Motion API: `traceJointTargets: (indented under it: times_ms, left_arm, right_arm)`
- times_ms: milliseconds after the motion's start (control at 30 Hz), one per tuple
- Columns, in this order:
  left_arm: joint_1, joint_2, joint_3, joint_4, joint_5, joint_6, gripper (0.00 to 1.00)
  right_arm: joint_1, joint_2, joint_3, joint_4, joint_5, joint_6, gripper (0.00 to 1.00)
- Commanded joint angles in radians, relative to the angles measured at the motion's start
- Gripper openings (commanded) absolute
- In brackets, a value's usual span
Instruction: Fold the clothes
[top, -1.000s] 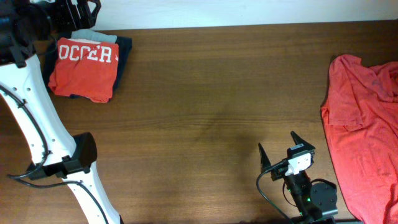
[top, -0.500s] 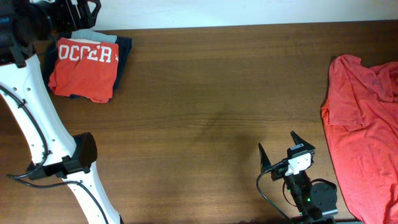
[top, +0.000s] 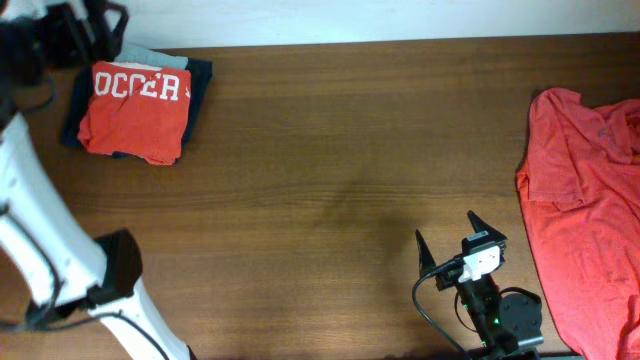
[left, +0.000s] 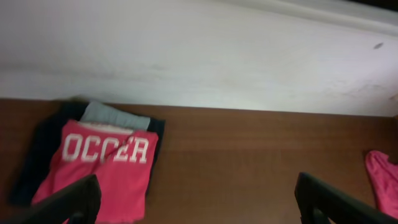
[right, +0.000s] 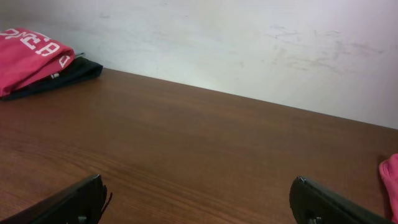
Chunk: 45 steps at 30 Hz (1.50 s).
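Observation:
A folded orange-red T-shirt (top: 135, 110) with white block letters lies on a small pile at the table's far left corner. It also shows in the left wrist view (left: 102, 165) and the right wrist view (right: 28, 53). A second orange-red shirt (top: 585, 200) lies spread out and rumpled at the right edge; only its edge shows in the wrist views (left: 382, 180) (right: 390, 174). My left gripper (top: 105, 25) hovers open behind the pile, with nothing between its fingers (left: 68, 202). My right gripper (top: 445, 228) rests open and empty near the front edge.
Under the folded shirt lie a dark navy garment (top: 200, 85) and a light grey-blue one (top: 150, 58). A white wall (left: 205, 56) runs along the table's far edge. Bare wooden tabletop (top: 340, 170) stretches between the pile and the loose shirt.
My left arm has swung to the left, its gripper shifting leftward above the pile and still open. The right arm and both shirts have not moved.

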<state>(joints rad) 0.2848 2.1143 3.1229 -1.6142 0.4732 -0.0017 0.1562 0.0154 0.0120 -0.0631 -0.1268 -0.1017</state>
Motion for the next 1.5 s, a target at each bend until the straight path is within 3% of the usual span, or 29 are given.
traceJointTargets:
  times_ms: [0,167,300,467,733,933,1133,1467]
  left_arm:
    - [0.006,-0.132,-0.037,-0.029,-0.004,-0.005,0.99]
    - [-0.002,-0.296,-0.226,0.016,-0.003,-0.006,0.99]
    - [-0.022,-0.444,-0.454,0.165,-0.003,-0.006,0.99]
    - [-0.067,-0.642,-0.824,0.473,-0.003,-0.005,0.99]
    - [-0.108,-0.978,-1.575,1.06,-0.003,-0.006,0.99]
    - [-0.108,-1.168,-2.058,1.368,-0.039,-0.005,0.99]
    - [-0.108,-1.305,-2.391,1.512,-0.079,-0.005,0.99]
    - [-0.108,-1.471,-2.779,1.712,-0.123,-0.005,0.99]
  right_arm:
    - [-0.008,-0.012,-0.006,-0.004,0.016,0.006,0.99]
    - [-0.008,-0.012,-0.006,-0.004,0.016,0.006,0.99]
    - [-0.008,-0.012,-0.006,-0.004,0.016,0.006,0.99]
    - [-0.008,-0.012,-0.006,-0.004,0.016,0.006,0.99]
    - [-0.008,-0.012,-0.006,-0.004,0.016,0.006,0.99]
    - [-0.008,-0.012,-0.006,-0.004,0.016,0.006,0.99]
    - [-0.008,-0.012,-0.006,-0.004,0.016,0.006,0.99]
    - [-0.008,-0.012,-0.006,-0.004,0.016,0.006,0.99]
